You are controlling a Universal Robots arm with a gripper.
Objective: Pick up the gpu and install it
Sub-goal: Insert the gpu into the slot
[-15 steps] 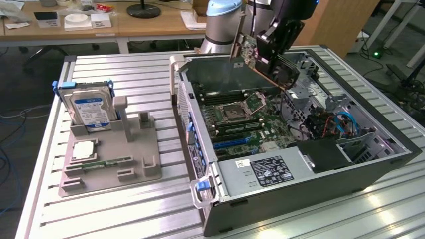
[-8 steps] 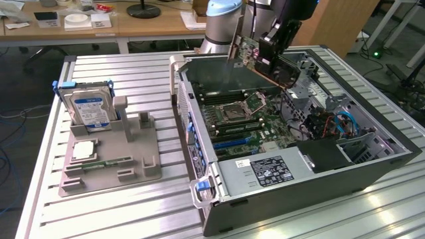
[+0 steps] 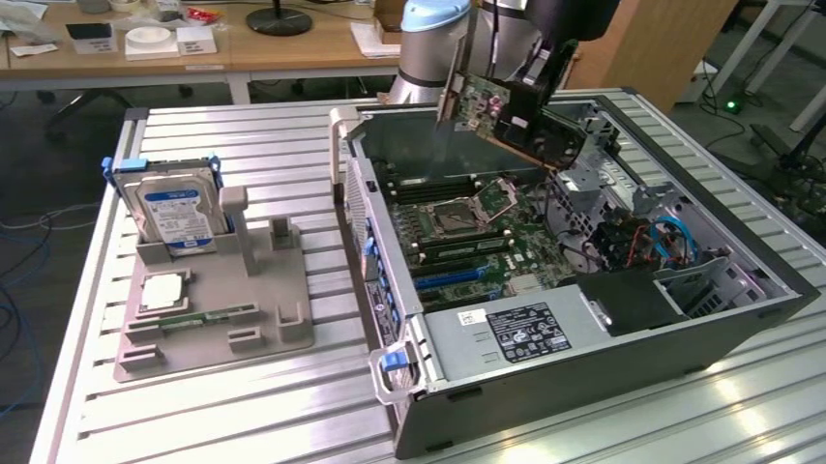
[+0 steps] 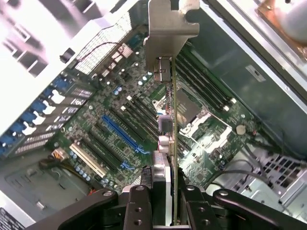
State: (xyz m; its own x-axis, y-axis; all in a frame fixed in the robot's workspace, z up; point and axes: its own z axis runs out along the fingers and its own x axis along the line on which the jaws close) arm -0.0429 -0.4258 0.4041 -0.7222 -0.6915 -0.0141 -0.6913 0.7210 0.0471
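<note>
The gpu [image 3: 497,106], a green card with a black face and a silver bracket at one end, hangs tilted in the air above the back part of the open computer case [image 3: 722,319]. My gripper [image 3: 540,82] is shut on it from above. In the wrist view the gpu [image 4: 173,124] is seen edge-on between the two black fingers [image 4: 136,206], with its silver bracket [image 4: 168,28] at the far end. Below it lies the motherboard [image 4: 201,143] with a blue slot [image 4: 122,134] and black slots beside it. The card is clear of the board.
On the exterior view's left a grey holder [image 3: 258,329] carries a hard drive [image 3: 174,217] with a blue-white label, a processor chip [image 3: 162,290] and a narrow memory stick [image 3: 207,317]. Inside the case are a power supply [image 3: 516,333], cables [image 3: 664,242] and a drive cage [image 3: 606,159].
</note>
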